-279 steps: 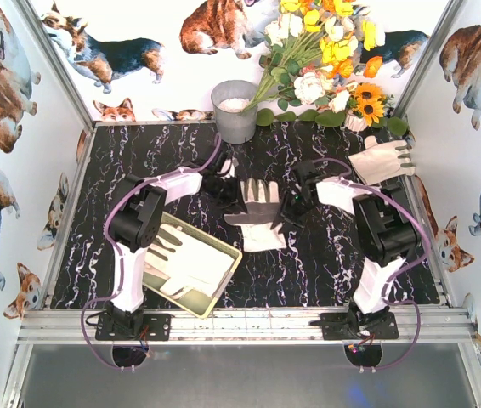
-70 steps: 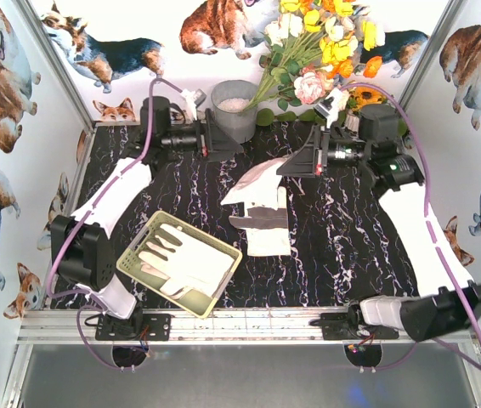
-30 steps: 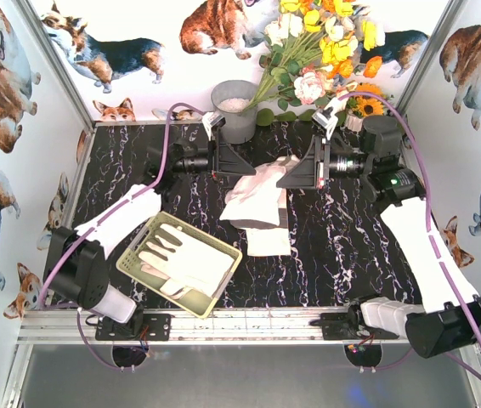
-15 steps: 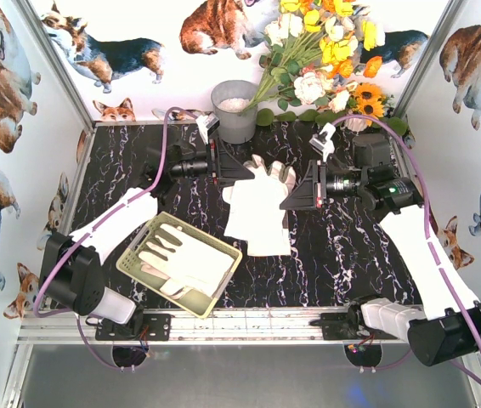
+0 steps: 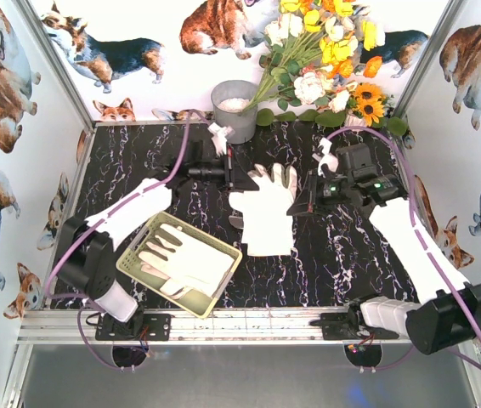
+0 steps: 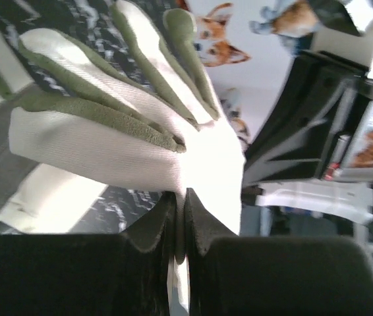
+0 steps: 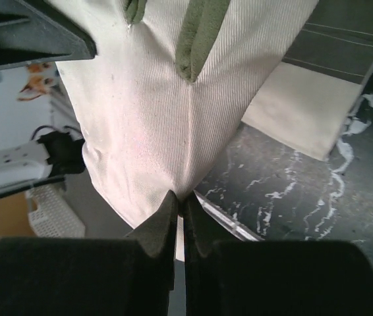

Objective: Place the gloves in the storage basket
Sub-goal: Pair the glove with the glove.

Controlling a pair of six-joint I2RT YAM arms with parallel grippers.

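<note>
A white glove with grey-green finger patches hangs spread between my two grippers, above the dark marble table. My left gripper is shut on its left edge; the left wrist view shows the glove pinched in the gripper. My right gripper is shut on its right edge, and the right wrist view shows the glove pinched there. A second glove lies flat on the table beneath it. The pale yellow-green storage basket sits at the near left and holds white gloves.
A grey metal bucket stands at the back centre beside a bunch of flowers. Corgi-printed walls close in the table on the left, right and back.
The glove, crumpled between the grippers a second ago, is now spread flat. The left gripper has moved right and the right gripper nearer and lower, both still holding it.
</note>
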